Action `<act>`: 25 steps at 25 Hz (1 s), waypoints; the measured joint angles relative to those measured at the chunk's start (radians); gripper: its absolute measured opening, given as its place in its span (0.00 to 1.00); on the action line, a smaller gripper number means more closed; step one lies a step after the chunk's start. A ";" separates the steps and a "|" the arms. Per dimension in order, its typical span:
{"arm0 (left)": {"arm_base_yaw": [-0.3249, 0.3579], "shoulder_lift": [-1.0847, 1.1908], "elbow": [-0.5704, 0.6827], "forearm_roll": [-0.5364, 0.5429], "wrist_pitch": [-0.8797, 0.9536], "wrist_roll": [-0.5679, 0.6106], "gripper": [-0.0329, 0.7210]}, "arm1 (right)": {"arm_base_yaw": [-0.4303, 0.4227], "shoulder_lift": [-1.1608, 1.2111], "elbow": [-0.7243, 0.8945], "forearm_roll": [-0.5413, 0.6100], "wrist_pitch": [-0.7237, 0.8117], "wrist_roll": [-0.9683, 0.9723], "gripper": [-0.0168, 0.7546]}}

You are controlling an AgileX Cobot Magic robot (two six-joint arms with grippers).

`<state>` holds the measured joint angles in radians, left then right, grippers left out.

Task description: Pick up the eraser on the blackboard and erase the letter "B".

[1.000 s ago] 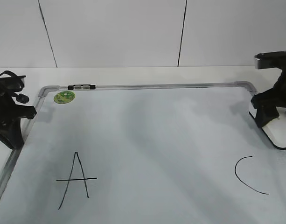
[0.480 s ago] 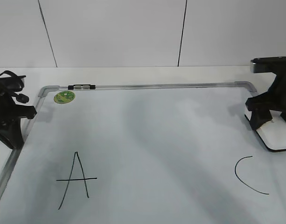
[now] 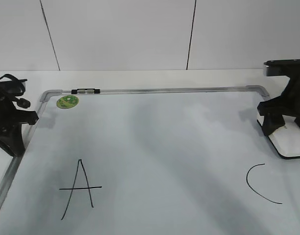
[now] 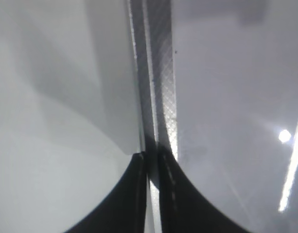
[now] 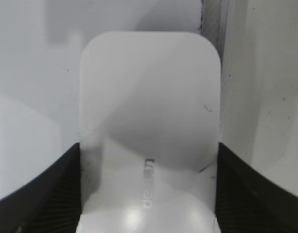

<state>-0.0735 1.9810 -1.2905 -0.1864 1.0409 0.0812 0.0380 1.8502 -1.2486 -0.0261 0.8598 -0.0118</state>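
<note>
White wall panels with two dark seams stand behind a pale table, and on it lies the blackboard (image 3: 154,147), a white dry-erase surface in a grey frame. A green sticker (image 3: 67,102) sits at its far left corner, with a small clip (image 3: 85,91) on the far edge just beside it. A large "A" (image 3: 80,188) is drawn toward the near left and a curved "C" (image 3: 262,183) near the right edge. No letter "B" shows between them in the exterior view; that stretch of board reads bare, so the erasing looks already done.

At the right edge, toward the far right corner, the eraser (image 5: 149,131) lies flat on the board. The right gripper (image 5: 149,194) straddles it: in the right wrist view a dark finger stands at each long side of the white block, right against it. Whether they press it or have just let go I cannot tell. The eraser's long axis runs along the board's right edge, straight out from the claw, so this arm is far nearer to it than the other.

The left gripper (image 4: 152,170) rests over the board's left frame rail with its fingers drawn together, only a thin slit between them, holding nothing.
</note>
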 joint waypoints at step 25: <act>0.000 0.000 0.000 0.000 0.000 0.000 0.07 | 0.000 0.000 0.000 -0.006 0.007 0.004 0.75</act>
<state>-0.0735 1.9810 -1.2905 -0.1864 1.0409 0.0812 0.0380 1.8502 -1.2486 -0.0321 0.8666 -0.0080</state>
